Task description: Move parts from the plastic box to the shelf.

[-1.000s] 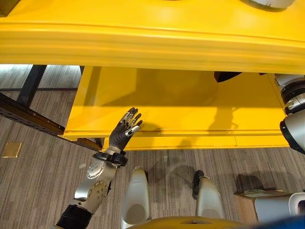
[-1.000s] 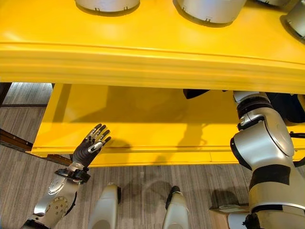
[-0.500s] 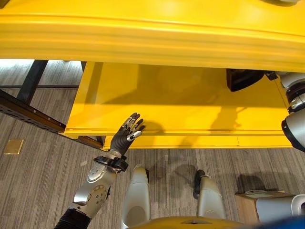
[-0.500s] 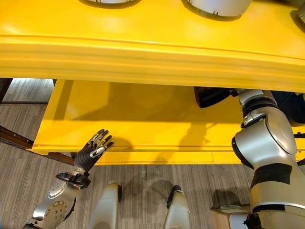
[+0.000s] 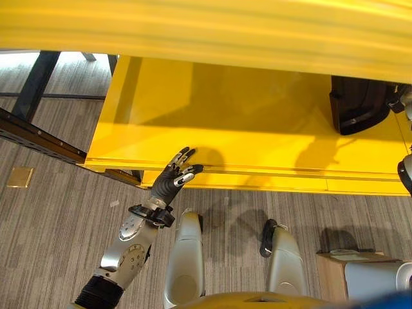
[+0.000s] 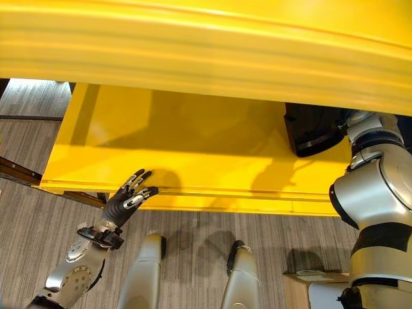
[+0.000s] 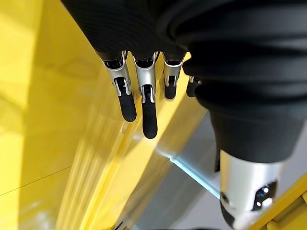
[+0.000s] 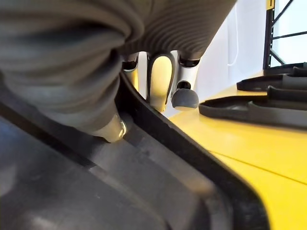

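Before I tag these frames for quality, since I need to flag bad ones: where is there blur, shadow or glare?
In the left eye view the upper shelf edge is streaked with motion blur, and the left hand casts a shadow on the lower shelf. The left wrist view smears the yellow edge beyond the fingers. The right wrist view has the black part close and soft.

Floor and frame beside the work area

Grey striped carpet [image 5: 58,212] with a brass floor plate [image 5: 16,177]; black frame rails [image 5: 38,138] run at left; cardboard box [image 5: 331,273] at lower right.
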`<state>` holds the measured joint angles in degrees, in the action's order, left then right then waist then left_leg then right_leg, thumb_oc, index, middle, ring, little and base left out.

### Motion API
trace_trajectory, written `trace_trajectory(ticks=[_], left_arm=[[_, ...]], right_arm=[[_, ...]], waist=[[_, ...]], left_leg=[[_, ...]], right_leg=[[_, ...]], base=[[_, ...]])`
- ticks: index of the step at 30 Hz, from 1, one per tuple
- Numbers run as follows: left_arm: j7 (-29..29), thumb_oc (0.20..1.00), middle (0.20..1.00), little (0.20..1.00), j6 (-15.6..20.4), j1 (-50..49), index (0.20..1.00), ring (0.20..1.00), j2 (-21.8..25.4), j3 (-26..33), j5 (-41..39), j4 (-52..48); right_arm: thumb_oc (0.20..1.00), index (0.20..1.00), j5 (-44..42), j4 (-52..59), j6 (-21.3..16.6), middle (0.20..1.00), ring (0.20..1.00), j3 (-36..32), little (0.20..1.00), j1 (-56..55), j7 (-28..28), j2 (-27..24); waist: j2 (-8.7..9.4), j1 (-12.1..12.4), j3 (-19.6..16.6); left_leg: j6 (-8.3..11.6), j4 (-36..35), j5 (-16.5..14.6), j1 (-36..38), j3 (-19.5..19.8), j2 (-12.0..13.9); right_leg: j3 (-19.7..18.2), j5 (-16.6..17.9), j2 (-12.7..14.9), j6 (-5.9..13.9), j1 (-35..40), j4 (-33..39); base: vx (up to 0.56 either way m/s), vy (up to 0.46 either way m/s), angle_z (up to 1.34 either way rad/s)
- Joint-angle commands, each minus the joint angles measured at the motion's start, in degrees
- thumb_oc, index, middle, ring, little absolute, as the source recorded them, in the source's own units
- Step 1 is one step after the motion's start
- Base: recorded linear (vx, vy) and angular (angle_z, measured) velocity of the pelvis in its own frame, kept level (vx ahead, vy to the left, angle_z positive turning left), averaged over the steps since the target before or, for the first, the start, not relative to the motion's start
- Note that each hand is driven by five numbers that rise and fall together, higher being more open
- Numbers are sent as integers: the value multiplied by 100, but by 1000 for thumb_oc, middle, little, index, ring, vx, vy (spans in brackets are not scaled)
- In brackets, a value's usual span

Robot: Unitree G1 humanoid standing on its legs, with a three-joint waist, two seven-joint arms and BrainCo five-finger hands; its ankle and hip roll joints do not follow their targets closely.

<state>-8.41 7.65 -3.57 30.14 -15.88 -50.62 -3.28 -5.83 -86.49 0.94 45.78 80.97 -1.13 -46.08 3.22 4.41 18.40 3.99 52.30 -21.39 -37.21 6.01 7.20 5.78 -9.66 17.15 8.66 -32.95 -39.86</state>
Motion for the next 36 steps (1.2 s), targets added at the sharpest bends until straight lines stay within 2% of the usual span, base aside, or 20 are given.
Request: trace_trajectory(ticks=[1, 9, 10, 19, 21, 33, 36], left_arm=[[-60, 1000, 1000, 1000, 95, -54, 1000, 1000, 255, -143, -7, -533], [-6, 1000, 1000, 1000, 84, 42, 1000, 1000, 261, -200, 52, -581], [5, 1000, 1000, 1000, 89, 59, 1000, 1000, 249, -220, 50, -589], [84, 1000, 1000, 1000, 100, 98, 1000, 1000, 182, -246, 80, -592], [135, 1000, 1000, 1000, 142, 157, 1000, 1000, 150, -277, 77, -589], [249, 1000, 1000, 1000, 245, 350, 1000, 1000, 152, -410, 54, -570], [349, 1000, 1000, 1000, 323, 387, 1000, 1000, 164, -404, -9, -576]], right_arm=[[200, 200, -2, -176, -64, 200, 200, -84, 200, 201, 76, -378], [200, 200, 14, -268, -24, 200, 200, -111, 200, 202, 9, -269], [200, 200, 49, -288, -15, 200, 200, -96, 200, 200, 8, -290], [200, 200, -9, -276, 6, 200, 200, -50, 200, 262, -3, -359], [200, 200, -425, -217, -25, 200, 200, -331, 200, 127, 31, -336], [200, 200, -1210, -424, -27, 200, 200, -1027, 200, -89, 198, -537], [200, 200, -2022, -334, -147, 200, 200, -1466, 200, -64, 398, -630]], waist=[[35, 150, -206], [-50, 235, -135], [-73, 270, -108], [-124, 328, 22], [-154, 348, 71], [-304, 500, 112], [-366, 526, 97]], left_leg=[[-78, -55, 256, -26, 50, -83], [-88, 174, 222, -392, 58, -142], [-73, 307, 44, -439, 74, -133], [-85, 443, 65, -773, 78, -178], [-100, 459, 60, -835, 78, -194], [-143, 411, 95, -1028, 96, -314], [-146, 416, 121, -1148, 108, -324]], right_leg=[[46, -650, -204, -443, -262, -1158], [14, -717, -171, -471, -615, -1374], [14, -895, -172, -438, -627, -1499], [-23, -950, -127, -465, -959, -1678], [-46, -966, -121, -473, -1018, -1707], [-56, -999, -25, -469, -1199, -1764], [-50, -1001, -9, -466, -1318, -1789]], base=[[0, 0, 0], [-17, -4, 4], [35, -19, 8], [0, -3, 2], [0, 0, 0], [4, -4, 4], [-2, -10, 7]])
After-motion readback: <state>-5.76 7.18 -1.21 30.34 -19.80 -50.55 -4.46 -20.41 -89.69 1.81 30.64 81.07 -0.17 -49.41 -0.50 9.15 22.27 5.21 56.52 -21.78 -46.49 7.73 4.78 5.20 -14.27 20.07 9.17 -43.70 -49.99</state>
